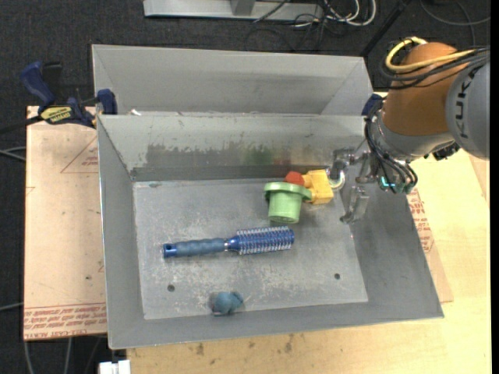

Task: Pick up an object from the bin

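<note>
My gripper [345, 195] hangs at the right side of the bin, just right of a small cluster of toys. Its two fingers stand apart with nothing between them, so it is open. The upper fingertip is close beside a yellow block [320, 186]; I cannot tell whether they touch. Left of the block sits a green cup-shaped toy [281, 202], with a small orange-red piece [294, 178] behind it.
A blue hairbrush [232, 244] lies across the middle of the floor, handle pointing left. Near the front wall rests a small blue-grey lump [227, 303]. The bin's right wall slopes up right next to the gripper.
</note>
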Action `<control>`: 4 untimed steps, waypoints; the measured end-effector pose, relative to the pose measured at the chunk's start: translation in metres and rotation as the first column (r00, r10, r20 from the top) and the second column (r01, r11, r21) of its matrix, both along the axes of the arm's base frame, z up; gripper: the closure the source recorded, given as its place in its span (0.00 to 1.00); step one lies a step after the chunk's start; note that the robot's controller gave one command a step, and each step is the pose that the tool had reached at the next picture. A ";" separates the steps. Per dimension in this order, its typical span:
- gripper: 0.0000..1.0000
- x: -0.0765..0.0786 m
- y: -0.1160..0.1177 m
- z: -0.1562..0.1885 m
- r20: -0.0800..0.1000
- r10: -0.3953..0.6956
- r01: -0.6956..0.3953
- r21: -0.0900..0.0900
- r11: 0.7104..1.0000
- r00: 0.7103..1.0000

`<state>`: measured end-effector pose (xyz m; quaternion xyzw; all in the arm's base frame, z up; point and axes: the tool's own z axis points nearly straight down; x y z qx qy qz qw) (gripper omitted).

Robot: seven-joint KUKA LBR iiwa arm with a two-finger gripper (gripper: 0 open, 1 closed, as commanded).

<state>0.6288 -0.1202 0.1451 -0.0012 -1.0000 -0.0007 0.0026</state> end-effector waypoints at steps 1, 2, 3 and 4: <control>0.00 0.019 0.072 -0.007 0.010 0.396 -0.396 0.001 0.918 0.918; 0.00 0.017 0.077 -0.076 0.009 0.465 -0.465 0.000 0.886 0.886; 1.00 0.018 0.077 -0.074 0.011 0.464 -0.464 -0.003 0.886 0.886; 1.00 -0.013 0.088 0.069 0.015 0.463 -0.463 -0.006 0.886 0.886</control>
